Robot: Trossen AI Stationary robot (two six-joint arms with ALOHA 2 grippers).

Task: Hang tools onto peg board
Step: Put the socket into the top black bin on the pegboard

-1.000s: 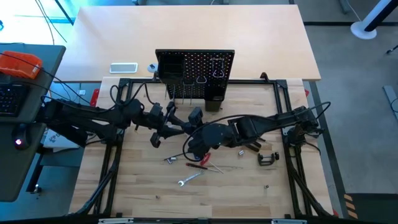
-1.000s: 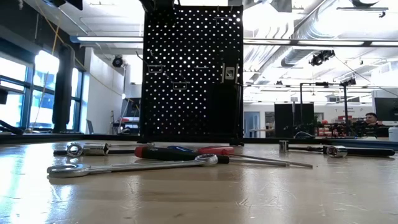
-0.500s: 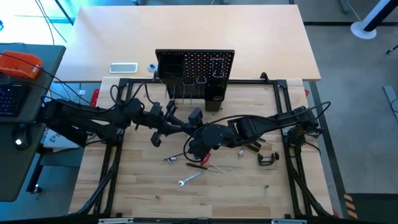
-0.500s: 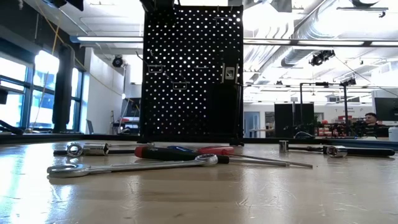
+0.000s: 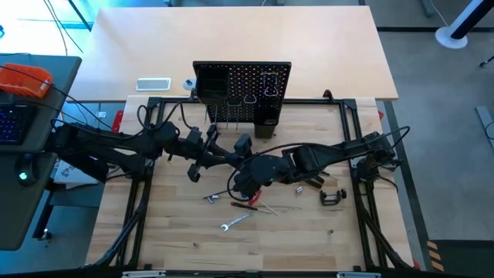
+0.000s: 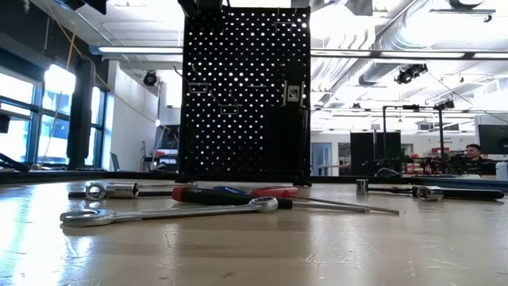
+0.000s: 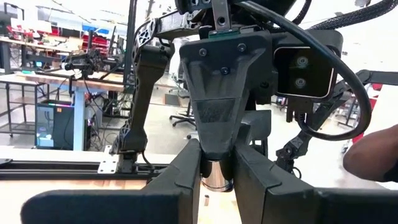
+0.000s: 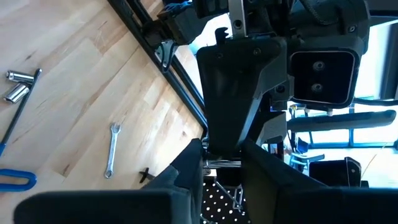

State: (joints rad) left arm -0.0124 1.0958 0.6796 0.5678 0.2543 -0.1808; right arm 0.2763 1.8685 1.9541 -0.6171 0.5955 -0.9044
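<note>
The black peg board (image 5: 241, 93) stands upright at the table's far middle, its lower edge on the table; it also shows in the low view (image 6: 246, 95). My left gripper (image 5: 230, 160) and my right gripper (image 5: 241, 171) meet nose to nose above the table's middle, in front of the board. Both are shut on one small silver tool (image 7: 216, 176), also seen in the right wrist view (image 8: 221, 163). On the table lie a silver wrench (image 5: 235, 222), a red-handled screwdriver (image 5: 251, 199), black pliers (image 5: 315, 181) and a black C-clamp (image 5: 332, 197). My left gripper pinches the silver tool's rounded end (image 7: 216, 179) between its two fingers, coming level from the table's left. The tool is lifted clear of the table. My right gripper's fingers cover its upper part. My right gripper pinches the silver tool (image 8: 221, 163) between its two fingers, coming from the table's right, opposite my left gripper. The left gripper's fingers (image 8: 227, 118) stand in front of the board, at my right gripper. Which part of the tool it has cannot be told.
Silver sockets (image 6: 111, 189) and a silver wrench (image 6: 171, 212) lie near the low camera, the screwdriver (image 6: 238, 193) behind them. Hooks and small bins hang on the board. The black frame rails (image 5: 147, 193) run along the table's sides. A person (image 6: 475, 151) stands far off.
</note>
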